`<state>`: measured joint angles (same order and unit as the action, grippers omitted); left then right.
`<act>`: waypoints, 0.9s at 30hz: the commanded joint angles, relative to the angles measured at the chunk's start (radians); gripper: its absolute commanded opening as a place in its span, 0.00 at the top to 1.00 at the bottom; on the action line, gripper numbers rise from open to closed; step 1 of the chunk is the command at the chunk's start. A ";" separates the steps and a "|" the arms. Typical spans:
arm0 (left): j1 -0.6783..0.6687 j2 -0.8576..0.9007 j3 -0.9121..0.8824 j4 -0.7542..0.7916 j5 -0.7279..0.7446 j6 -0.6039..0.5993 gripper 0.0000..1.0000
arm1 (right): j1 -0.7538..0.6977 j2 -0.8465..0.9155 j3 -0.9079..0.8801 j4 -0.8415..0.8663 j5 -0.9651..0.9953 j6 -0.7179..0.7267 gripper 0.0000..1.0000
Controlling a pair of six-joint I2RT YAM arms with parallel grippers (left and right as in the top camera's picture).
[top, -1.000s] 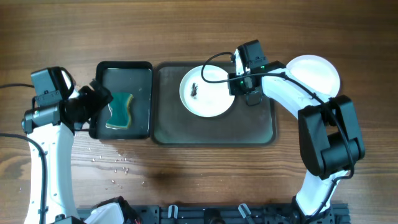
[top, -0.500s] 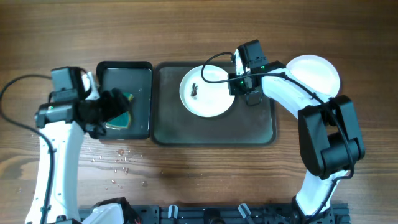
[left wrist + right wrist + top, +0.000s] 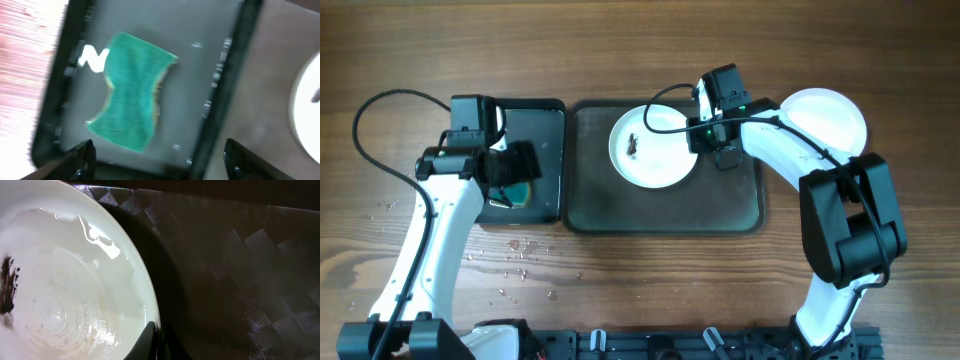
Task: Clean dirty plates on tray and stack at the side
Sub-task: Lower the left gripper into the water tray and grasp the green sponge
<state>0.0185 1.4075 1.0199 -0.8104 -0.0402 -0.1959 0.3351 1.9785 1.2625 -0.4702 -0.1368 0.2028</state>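
Since the wiping has to start with the cleaning tool, the relation that matters is on the left: the left fingers [image 3: 518, 168] hang spread wide and empty over the glossy black tray [image 3: 548, 135]. The green sponge [image 3: 132, 92] lies flat just beneath and ahead of them. In the left wrist view its long axis runs roughly away from the camera, so the 2 fingertips stand on either side of its near end, and closing would likely pinch it across the short way. The left arm is plainly the nearer one to it. The right fingers [image 3: 703, 135] are clenched on the right rim of a white plate [image 3: 655, 160], which sits at the back of the grey-green tray [image 3: 720, 200] with 1 black smear [image 3: 634, 145] left of its middle. A second plate [image 3: 830, 112] rests on the tabletop [image 3: 620, 50] to the right, close beside the tray. Counted: 2 plates in view, 2 trays, 1 sponge.
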 commanded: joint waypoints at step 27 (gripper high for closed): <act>0.022 0.278 -0.008 0.082 -0.089 0.010 0.29 | 0.005 -0.019 -0.002 0.003 0.010 -0.019 0.92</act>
<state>0.0250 1.6676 1.0195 -0.7322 -0.1120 -0.1921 0.3351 1.9785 1.2625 -0.4698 -0.1368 0.2024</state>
